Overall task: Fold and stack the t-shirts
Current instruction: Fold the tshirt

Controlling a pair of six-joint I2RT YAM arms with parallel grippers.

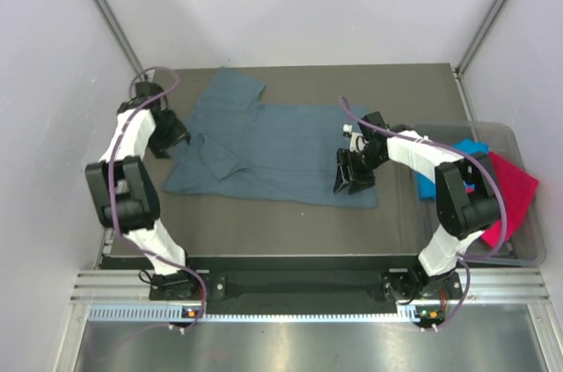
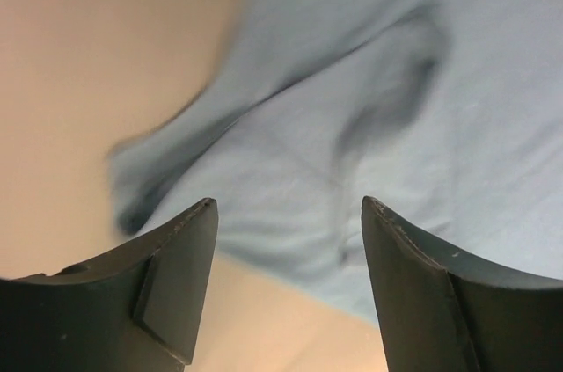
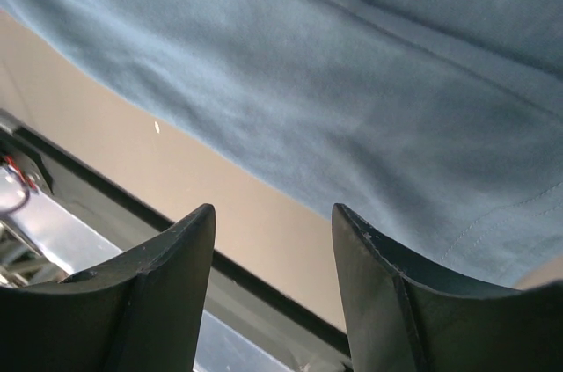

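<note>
Tee (image 1: 273,148) lying long left-to-right, left edge by gaping, empty left claw (image 1: 170,137), near-right corner by gaping, empty right claw (image 1: 352,181).

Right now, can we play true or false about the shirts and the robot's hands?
1. The big slate-blue t-shirt lies spread out on the table. True.
2. The pink t-shirt is stacked on the slate-blue one. False: it is in the clear tub at the right, next to the turquoise t-shirt.
3. The left gripper is squeezing cloth. False: its jaws are open with nothing between them.
4. The right gripper is open, near the slate-blue shirt's edge. True.
</note>
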